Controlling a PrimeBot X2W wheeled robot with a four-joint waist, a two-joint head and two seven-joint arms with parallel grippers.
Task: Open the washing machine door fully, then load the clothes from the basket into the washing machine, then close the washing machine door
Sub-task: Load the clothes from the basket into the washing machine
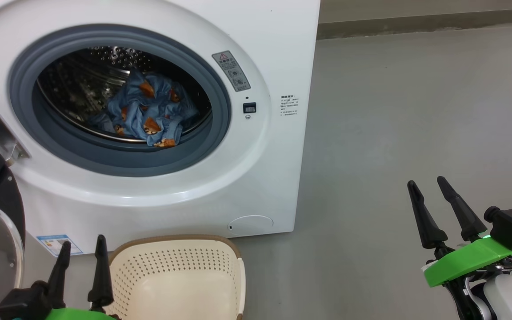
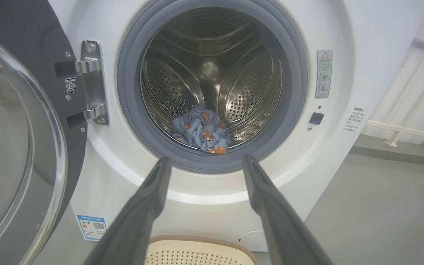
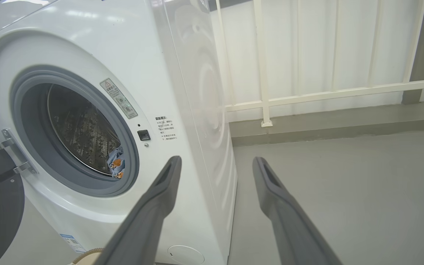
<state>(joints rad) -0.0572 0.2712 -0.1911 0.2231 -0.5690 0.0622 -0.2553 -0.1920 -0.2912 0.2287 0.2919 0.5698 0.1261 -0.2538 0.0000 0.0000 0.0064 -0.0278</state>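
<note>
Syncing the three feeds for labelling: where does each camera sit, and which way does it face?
Head view: on the head, looking forward and down at the washing machine and basket; left gripper lower left, right gripper lower right.
Left wrist view: on the left wrist, facing into the drum, own fingers below.
Right wrist view: on the right wrist, facing the washing machine's corner and floor, own fingers below.
All three share the clothes.
</note>
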